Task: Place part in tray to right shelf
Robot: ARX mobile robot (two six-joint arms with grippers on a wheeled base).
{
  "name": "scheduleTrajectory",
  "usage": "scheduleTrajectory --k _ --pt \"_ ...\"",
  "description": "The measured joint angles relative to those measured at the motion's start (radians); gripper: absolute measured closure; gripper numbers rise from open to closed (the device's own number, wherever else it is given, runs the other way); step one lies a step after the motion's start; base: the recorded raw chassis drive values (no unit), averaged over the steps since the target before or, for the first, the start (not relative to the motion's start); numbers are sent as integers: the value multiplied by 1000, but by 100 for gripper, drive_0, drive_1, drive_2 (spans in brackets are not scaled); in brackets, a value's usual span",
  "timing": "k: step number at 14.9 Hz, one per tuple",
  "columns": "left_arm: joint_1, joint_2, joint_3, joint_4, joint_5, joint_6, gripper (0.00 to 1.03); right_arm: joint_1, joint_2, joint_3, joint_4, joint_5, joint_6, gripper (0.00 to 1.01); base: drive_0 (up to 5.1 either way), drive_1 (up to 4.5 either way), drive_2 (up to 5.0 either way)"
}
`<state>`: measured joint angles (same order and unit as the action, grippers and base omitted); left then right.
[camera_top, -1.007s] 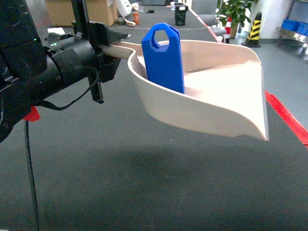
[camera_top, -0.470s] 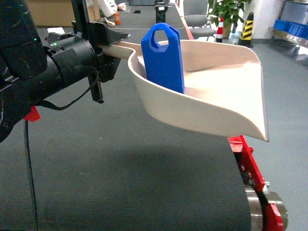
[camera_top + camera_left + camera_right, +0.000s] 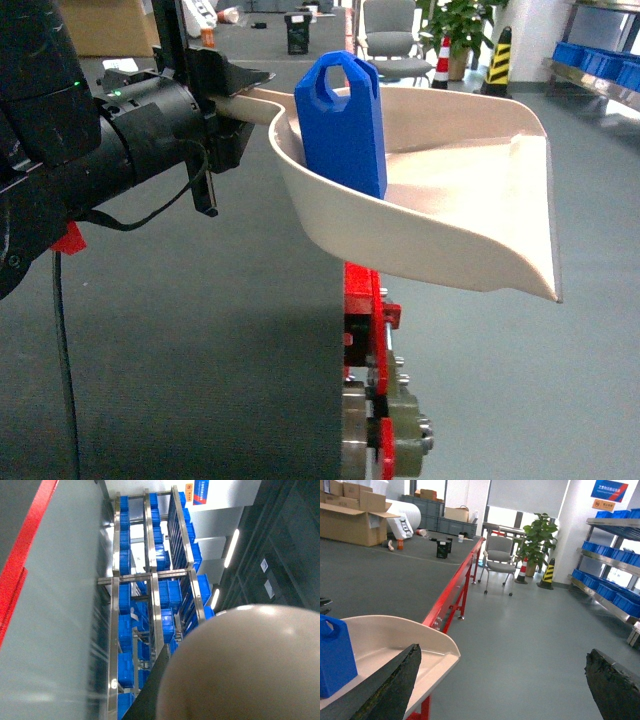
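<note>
A: Biggest thing first, the right shelf (image 3: 615, 565): steel rack loaded with blue crates (image 3: 600, 550), far off beyond the right gripper (image 3: 502, 680), well apart from its fingers.

B: And the tray (image 3: 450, 200)?

A: Held up in the air by its handle (image 3: 245, 105), which runs straight into the left gripper (image 3: 225, 95); the fingers are clenched around that handle, the scoop stretching away from them toward the right.

B: The part (image 3: 345, 120)?

A: Standing upright inside the tray, at the handle end, just beyond the left fingers and not touching them.

B: Right side?

A: Two dark fingers (image 3: 385, 690) spread wide, nothing between them. The tray's lip sits just beside the left-hand one.
</note>
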<state>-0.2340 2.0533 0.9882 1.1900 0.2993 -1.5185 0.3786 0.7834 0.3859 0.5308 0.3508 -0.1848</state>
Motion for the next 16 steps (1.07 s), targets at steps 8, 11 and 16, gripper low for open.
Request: scheduleTrajectory --k 8,11,16 --pt "0 0 0 2 -4 0 91 0 0 0 1 -1 0 3 497 -249 -249" --pt "0 0 0 0 -1 0 91 0 0 0 1 0 0 3 497 -249 -249" --pt "0 0 0 1 -3 0 91 0 0 0 0 0 0 3 504 -242 -242"
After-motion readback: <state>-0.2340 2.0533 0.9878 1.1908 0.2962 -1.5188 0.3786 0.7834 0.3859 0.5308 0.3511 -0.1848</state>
